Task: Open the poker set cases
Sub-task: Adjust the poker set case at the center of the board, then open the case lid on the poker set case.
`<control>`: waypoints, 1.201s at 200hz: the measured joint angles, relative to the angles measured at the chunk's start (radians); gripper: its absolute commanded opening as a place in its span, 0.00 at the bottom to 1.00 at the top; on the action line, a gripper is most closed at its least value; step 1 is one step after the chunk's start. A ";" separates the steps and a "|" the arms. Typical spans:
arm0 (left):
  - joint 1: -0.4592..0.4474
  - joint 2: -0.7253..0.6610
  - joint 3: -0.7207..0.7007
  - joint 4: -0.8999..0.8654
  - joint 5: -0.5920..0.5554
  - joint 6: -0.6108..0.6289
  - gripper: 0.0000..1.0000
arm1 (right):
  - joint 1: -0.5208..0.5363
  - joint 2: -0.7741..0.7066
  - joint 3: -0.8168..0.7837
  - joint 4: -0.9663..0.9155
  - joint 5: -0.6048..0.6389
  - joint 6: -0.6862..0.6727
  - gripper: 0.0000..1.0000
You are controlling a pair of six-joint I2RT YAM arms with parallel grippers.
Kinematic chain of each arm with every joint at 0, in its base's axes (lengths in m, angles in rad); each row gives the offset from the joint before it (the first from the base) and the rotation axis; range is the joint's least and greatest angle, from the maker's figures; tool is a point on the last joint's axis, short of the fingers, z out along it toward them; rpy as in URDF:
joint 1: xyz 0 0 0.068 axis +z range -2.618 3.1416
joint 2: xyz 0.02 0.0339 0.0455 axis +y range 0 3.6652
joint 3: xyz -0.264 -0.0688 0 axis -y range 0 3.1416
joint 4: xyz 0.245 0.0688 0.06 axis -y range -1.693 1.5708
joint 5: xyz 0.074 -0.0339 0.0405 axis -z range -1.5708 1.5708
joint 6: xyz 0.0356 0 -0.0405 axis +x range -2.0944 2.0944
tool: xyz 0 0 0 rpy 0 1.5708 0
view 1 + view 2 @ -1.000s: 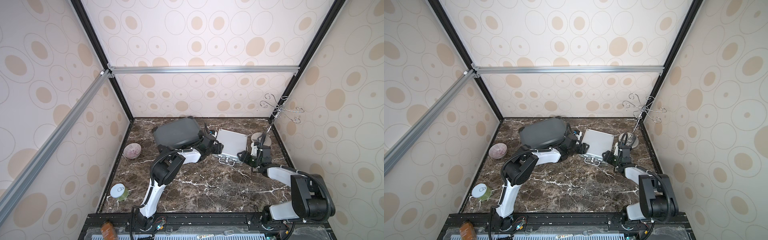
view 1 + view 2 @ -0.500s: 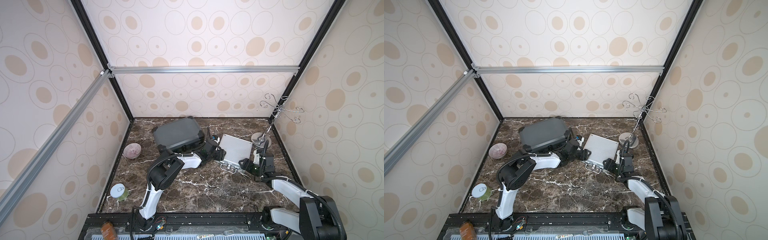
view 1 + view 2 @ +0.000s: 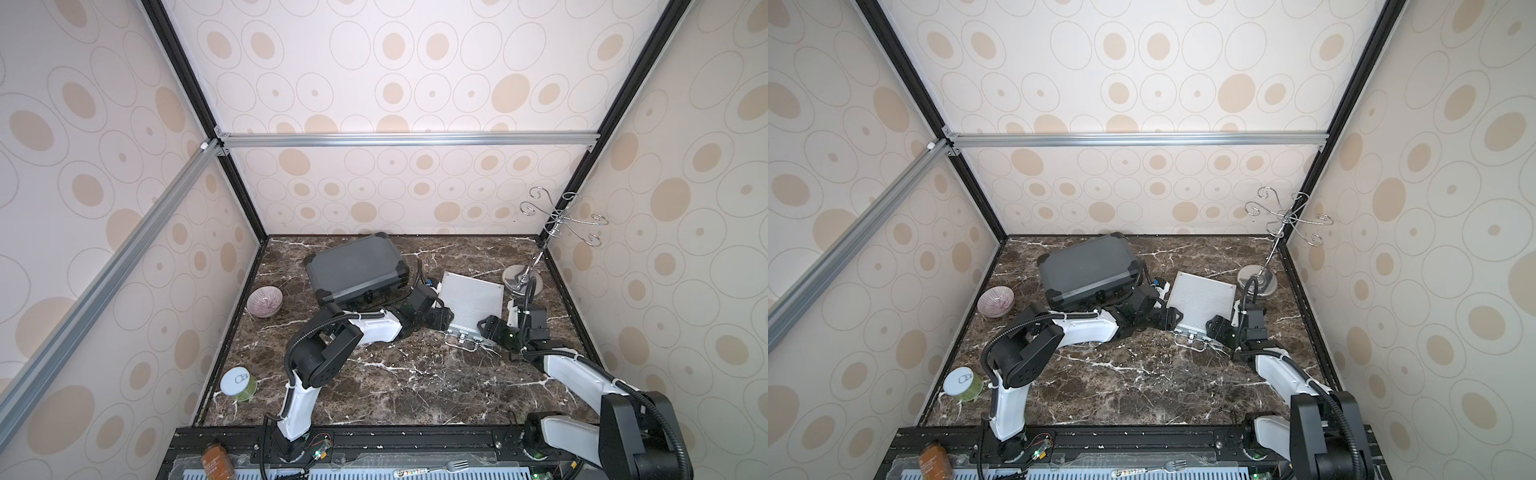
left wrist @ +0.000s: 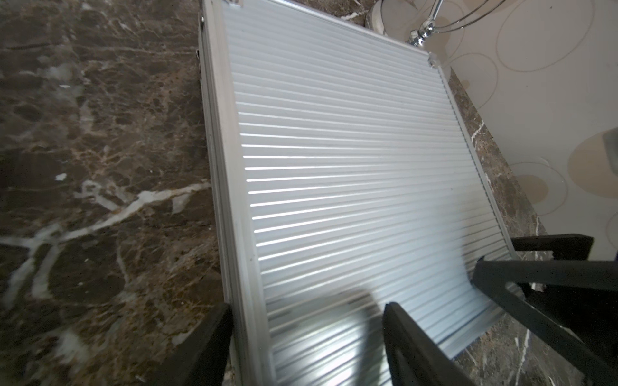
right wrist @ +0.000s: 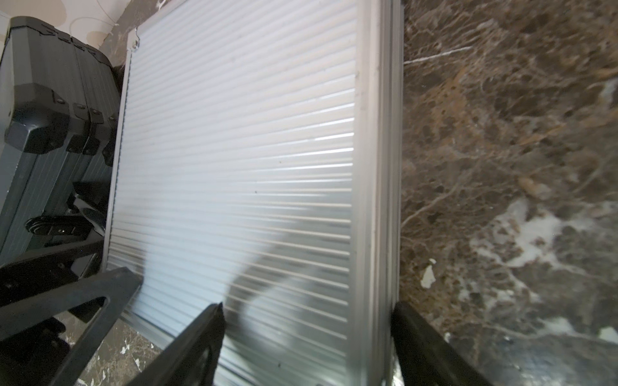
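Both cases were sitting on the marble table (image 3: 399, 386) with their lids down. The silver case (image 3: 471, 303) was right of the middle. It's pretty much square, so there's no real long axis, but its handle edge faced the front of the table and its back edge pointed at the back wall. The ribs on its lid ran side to side, parallel to the handle edge. The dark grey case (image 3: 355, 270) was further back and to the left, close to the back wall, with its long axis running across the table, a bit skewed. Its handle side faced the front too.

The left hand (image 3: 444, 325) was at the silver case's near left corner, and the right hand (image 3: 488, 328) was at its near right corner. In the left wrist view the left hand's fingers (image 4: 207, 344) were spread apart, one down beside the case's side wall and the other over the ribbed lid, so it was released and not gripping anything. The right wrist view showed the same for the right hand's fingers (image 5: 421, 344): they were spread wide, straddling the case's other side edge.

There was also a bowl (image 3: 264, 302) by the left wall, a white-lidded jar (image 3: 238, 384) nearer the front, and a metal hook stand (image 3: 536, 286) just to the right of the silver case, by its back right corner.
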 measured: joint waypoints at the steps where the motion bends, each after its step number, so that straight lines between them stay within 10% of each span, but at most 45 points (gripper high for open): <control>1: 0.000 -0.001 0.000 -0.001 0.000 0.000 0.74 | 0.000 0.000 0.000 -0.001 0.001 0.000 0.83; 240: 0.014 -0.092 -0.067 0.003 0.058 -0.003 1.00 | 0.010 -0.114 -0.008 -0.155 -0.004 0.035 0.89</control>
